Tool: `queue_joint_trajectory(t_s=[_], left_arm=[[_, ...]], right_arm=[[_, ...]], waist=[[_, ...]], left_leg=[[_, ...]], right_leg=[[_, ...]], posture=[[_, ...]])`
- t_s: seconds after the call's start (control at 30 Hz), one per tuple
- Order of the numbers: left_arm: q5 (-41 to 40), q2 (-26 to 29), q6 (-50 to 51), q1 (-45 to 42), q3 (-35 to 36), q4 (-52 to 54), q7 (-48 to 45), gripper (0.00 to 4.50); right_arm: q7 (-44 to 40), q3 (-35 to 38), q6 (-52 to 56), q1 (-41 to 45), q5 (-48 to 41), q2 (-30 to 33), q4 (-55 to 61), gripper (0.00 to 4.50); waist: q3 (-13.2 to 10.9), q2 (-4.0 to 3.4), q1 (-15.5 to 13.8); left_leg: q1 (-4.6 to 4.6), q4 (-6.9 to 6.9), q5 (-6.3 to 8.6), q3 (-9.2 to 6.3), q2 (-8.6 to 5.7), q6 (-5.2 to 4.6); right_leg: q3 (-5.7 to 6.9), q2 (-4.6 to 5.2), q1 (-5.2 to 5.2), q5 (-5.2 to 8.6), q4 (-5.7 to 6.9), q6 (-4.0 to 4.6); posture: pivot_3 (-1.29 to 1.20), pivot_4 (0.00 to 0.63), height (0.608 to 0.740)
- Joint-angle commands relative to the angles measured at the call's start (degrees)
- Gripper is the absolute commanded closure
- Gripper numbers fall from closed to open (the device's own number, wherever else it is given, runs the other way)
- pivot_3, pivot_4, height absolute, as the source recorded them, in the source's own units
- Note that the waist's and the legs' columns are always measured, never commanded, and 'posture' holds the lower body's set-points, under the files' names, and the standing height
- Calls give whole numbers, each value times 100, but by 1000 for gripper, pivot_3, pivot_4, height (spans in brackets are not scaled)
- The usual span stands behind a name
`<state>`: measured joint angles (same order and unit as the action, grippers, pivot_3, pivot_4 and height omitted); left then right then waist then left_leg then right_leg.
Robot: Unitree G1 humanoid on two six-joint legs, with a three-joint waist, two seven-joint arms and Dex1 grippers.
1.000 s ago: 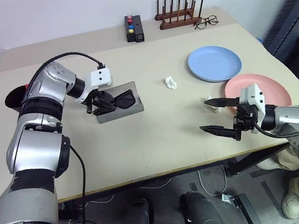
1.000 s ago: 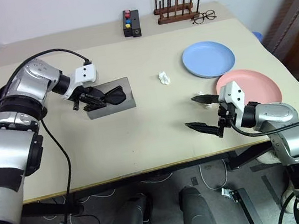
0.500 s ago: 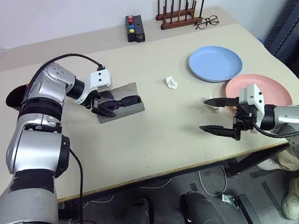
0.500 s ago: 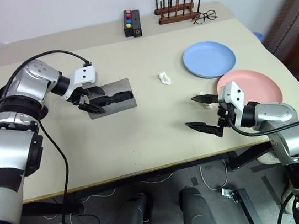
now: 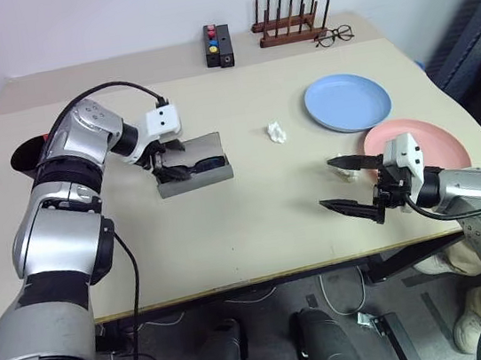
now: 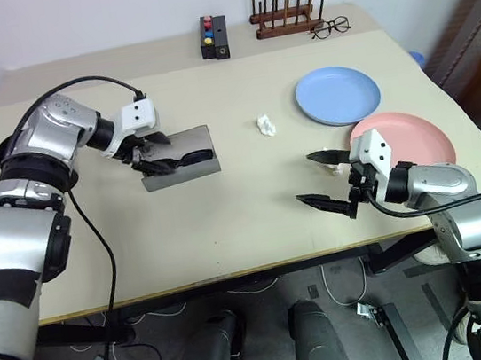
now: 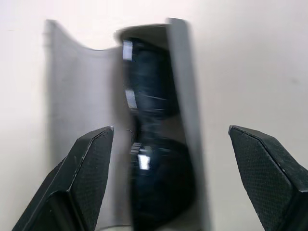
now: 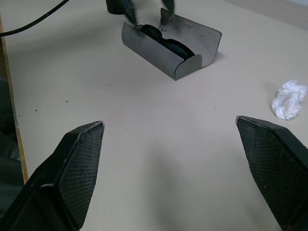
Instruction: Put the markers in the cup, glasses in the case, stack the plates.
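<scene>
The grey case [image 5: 196,181] lies open at the table's left middle, and the black glasses [image 5: 200,162] rest inside it. My left gripper [image 5: 164,160] hovers just above the case's left end, open and holding nothing; its wrist view looks down on the glasses [image 7: 154,144] between the fingers. At the right, the light blue plate [image 5: 348,102] and the pink plate [image 5: 423,141] lie side by side. My right gripper [image 5: 326,185] hangs open just left of the pink plate. Behind my left arm stands the black cup [image 5: 27,156], with a bit of red at its rim.
A crumpled white tissue [image 5: 277,132] lies between the case and the blue plate. A small white scrap [image 5: 340,175] sits by my right gripper. Along the back edge stand a black button box [image 5: 220,44], a wooden peg rack [image 5: 290,22] and thin-framed spectacles [image 5: 332,36].
My left gripper let go of the glasses, which now lie in the case, and it opened. The right arm has not moved.
</scene>
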<state>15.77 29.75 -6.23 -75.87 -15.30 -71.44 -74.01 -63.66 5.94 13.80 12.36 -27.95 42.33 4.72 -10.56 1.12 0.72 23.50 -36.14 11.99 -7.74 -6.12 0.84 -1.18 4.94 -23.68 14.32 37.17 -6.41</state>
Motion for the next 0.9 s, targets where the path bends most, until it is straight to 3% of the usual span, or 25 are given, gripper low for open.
queue_joint_trajectory(t_s=[0.03, 0.13, 0.23, 0.43, 0.9], left_arm=[[11, -2, 38, -402, 225, -89, 1171, 591], [-13, -37, 236, -481, 289, -198, 1660, 591], [-66, -14, 394, -469, 360, -227, 1788, 1410], [49, 49, 675, -433, 367, -254, 2424, 4288], [145, 68, 754, 65, 244, -232, 2593, 4288]], right_arm=[[3, 71, -80, 97, -5, -25, 57, 0], [17, 82, -73, 98, 8, -34, 68, 0], [27, 92, -59, 96, 8, -24, 82, 0], [138, 121, -72, 192, 25, -73, 46, 0], [682, 198, -263, 931, -46, -689, -235, 0]], waist=[[0, 1, 0], [0, 0, 9], [0, 0, 32], [0, 0, 16], [1, -1, 16]], left_leg=[[0, 0, 0, 0, -1, 0], [0, 1, 0, 1, -3, -1], [0, 2, 1, 2, -3, -1], [0, 0, 1, 2, -4, -1], [0, 0, 1, 2, -6, -1]], right_leg=[[0, 0, 1, 0, 0, -1], [0, 2, 0, -1, 0, -4], [-1, 2, -1, -2, 1, -4], [-1, 2, 0, -3, 2, -6], [-2, 3, -1, -6, 4, -7]], posture=[[0, 150, 740], [0, 150, 740], [0, 150, 740], [0, 150, 740], [0, 150, 740]])
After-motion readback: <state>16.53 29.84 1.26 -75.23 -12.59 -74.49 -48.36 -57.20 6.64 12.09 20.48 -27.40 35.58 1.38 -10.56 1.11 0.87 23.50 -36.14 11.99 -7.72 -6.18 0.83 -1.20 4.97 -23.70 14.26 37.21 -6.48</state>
